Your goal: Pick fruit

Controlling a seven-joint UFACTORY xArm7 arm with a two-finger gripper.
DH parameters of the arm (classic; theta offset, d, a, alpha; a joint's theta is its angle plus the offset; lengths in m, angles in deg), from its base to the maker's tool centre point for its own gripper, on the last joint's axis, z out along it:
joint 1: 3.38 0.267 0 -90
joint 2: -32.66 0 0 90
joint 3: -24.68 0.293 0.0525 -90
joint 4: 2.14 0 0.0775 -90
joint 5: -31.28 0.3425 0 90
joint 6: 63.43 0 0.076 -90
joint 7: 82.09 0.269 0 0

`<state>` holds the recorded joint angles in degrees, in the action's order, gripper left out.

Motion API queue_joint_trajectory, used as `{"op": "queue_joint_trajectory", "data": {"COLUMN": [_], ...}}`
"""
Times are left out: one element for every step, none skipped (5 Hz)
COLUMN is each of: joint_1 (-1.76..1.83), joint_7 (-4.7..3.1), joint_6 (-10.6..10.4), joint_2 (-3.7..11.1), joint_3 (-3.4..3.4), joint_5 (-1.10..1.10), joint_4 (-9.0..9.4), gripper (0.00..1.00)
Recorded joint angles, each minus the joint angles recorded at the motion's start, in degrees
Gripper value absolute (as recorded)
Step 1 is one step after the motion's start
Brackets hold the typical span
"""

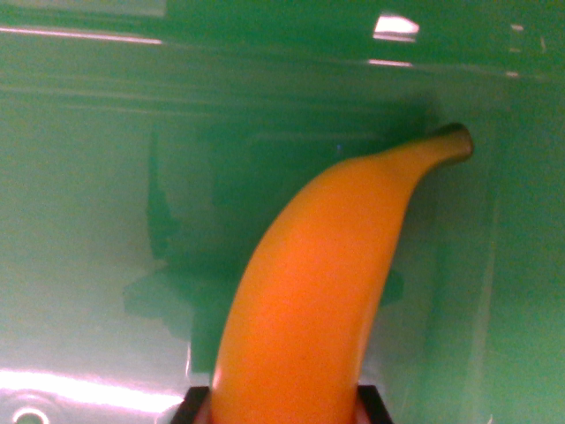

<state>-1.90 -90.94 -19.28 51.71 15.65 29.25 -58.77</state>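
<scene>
Across the centre and lower middle of the frame we see a banana [309,300], large and close to the camera, its orange-yellow skin smooth and unmarked. It rises from the bottom edge, where it is widest, and curves upward and toward the wrist view's right, narrowing as it goes. Its dark greenish-brown tip sits in the upper right of the frame, pointing toward the right edge. At the very bottom, on either side of the fruit's thick end, we make out two small dark blocks, which we take to be the fingers [374,405] of the gripper [284,408]. One lies just left of the banana and one just right of it, both flush against its skin, so the jaws appear clamped on the banana with the fruit filling the gap between them. Behind everything is a glossy green surface [88,177] that fills the whole picture. It carries a soft dark shadow or reflection to the left of the banana, around the middle of the frame. A bright white glare patch shows near the top right, a thin pale streak runs along the upper left, and a broader pale band of glare crosses the lower left corner. We cannot tell from this view whether the banana touches the green surface or hangs clear of it.
</scene>
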Motion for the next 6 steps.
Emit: {"op": "queue_joint_trajectory", "data": {"joint_1": [0.00,0.03,0.03,0.07,0.07,0.11], "joint_7": [0.00,-0.03,-0.03,-0.06,-0.06,-0.11], "joint_6": [0.00,1.38,1.38,3.02,3.02,4.94], "joint_2": [0.00,-0.52,-0.52,-1.12,-1.12,-1.84], "joint_3": [0.00,-0.01,-0.01,-0.03,-0.03,-0.05], "joint_5": [0.00,-0.06,-0.06,-0.13,-0.13,-0.21], "joint_4": [0.00,-0.87,-0.87,-1.91,-1.91,-3.12], "gripper": [1.00,1.00,1.00,1.00,1.00,1.00]}}
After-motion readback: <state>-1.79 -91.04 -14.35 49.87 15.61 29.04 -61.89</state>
